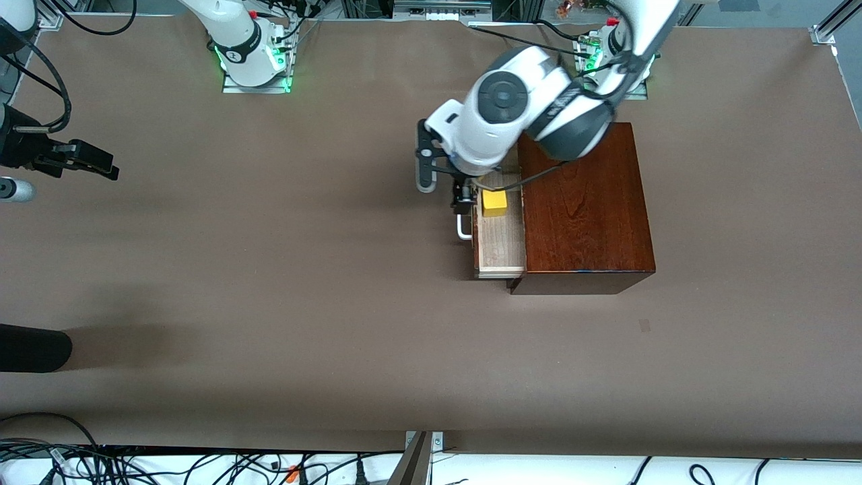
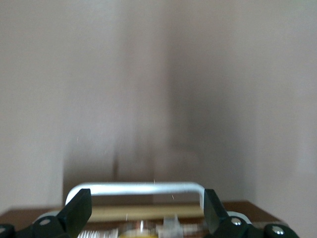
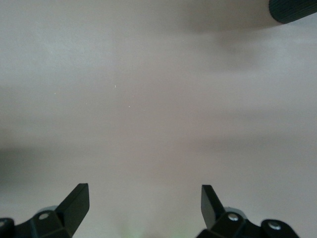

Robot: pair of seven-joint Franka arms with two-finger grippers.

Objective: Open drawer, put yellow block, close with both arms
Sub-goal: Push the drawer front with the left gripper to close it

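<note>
The dark reddish-brown box stands toward the left arm's end of the table. Its drawer is pulled out, and the yellow block lies in it, in the part farther from the front camera. The white handle faces the right arm's end. My left gripper hangs open just over the drawer front, beside the block. In the left wrist view the handle spans between the open fingertips of the gripper. My right gripper waits, open and empty, above bare table at the right arm's end.
A black rounded object lies at the table's edge at the right arm's end, nearer the front camera; it also shows in the right wrist view. Cables run along the table's near edge. Brown table spreads around the box.
</note>
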